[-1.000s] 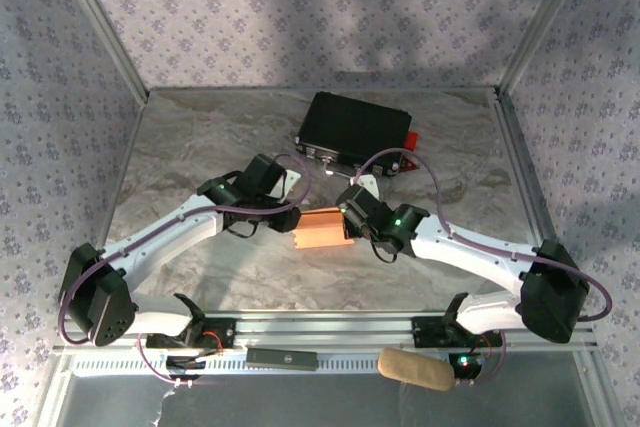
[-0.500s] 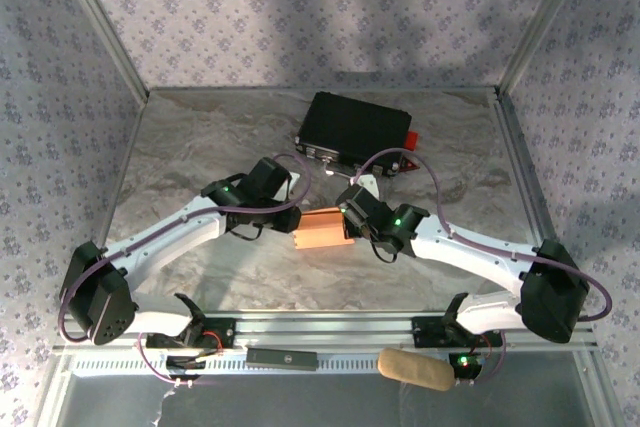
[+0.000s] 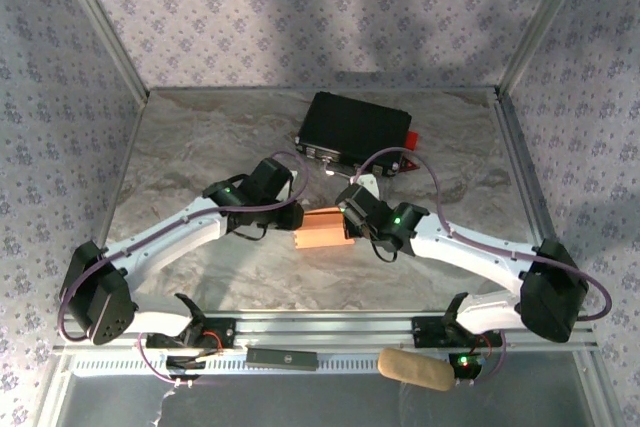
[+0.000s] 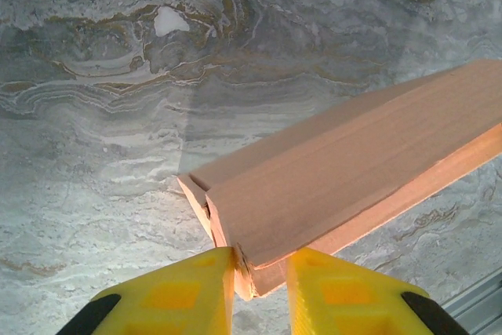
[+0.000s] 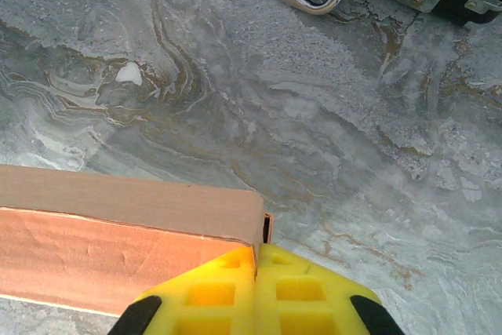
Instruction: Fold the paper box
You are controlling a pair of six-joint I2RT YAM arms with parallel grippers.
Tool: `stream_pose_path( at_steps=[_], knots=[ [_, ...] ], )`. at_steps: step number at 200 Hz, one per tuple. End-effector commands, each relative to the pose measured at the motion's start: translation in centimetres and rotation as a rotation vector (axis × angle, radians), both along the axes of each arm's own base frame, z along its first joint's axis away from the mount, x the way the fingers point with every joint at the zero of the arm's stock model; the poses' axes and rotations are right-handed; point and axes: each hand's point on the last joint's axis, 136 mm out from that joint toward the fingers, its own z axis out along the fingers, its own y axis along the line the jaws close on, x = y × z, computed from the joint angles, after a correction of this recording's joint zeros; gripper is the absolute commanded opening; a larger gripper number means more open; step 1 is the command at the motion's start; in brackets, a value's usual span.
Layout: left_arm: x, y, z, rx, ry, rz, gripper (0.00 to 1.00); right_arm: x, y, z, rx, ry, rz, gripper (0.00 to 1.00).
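The paper box [image 3: 322,230] is being held up above the surface [image 3: 190,147] between the two arms, near the middle, in front of the black case [image 3: 355,127] and apart from it. It is being held at its right end only. Its left end corner is between the yellow fingers of the left claw [image 4: 260,264], which are still part open and not yet gripping the cardboard. The right claw [image 5: 256,264] is closed tight. A thin edge at the box's right end appears to be caught between its pads, though how much card is gripped cannot be told.

The step in hand is judged to be the shaping or tucking of an end flap while the body is being steadied. To do it well, the right-hand grip should be firm and low, so that the box is not being pulled out of place. The left pinch is best applied along the crease rather than across a panel, so that the thin card is not being crushed. Twisting between the two ends is to be avoided, since the walls could be buckled.
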Motion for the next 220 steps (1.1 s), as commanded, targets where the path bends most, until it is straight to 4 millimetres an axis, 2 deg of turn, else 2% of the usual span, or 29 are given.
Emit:
stream_pose_path(
  at_steps=[1, 65, 220],
  knots=[
    [0.12, -1.48, 1.23, -0.059, 0.020, 0.006, 0.24, -0.23, 0.33, 0.11, -0.006, 0.026, 0.004, 0.02],
    [-0.07, -1.84, 1.89, -0.076, 0.052, 0.015, 0.24, -0.03, 0.60, 0.33, -0.021, 0.056, 0.013, 0.02],
    [-0.32, -1.54, 1.07, -0.072, 0.134, 0.036, 0.21, 0.57, 0.88, 0.41, -0.008, 0.086, 0.009, 0.02]
  ],
)
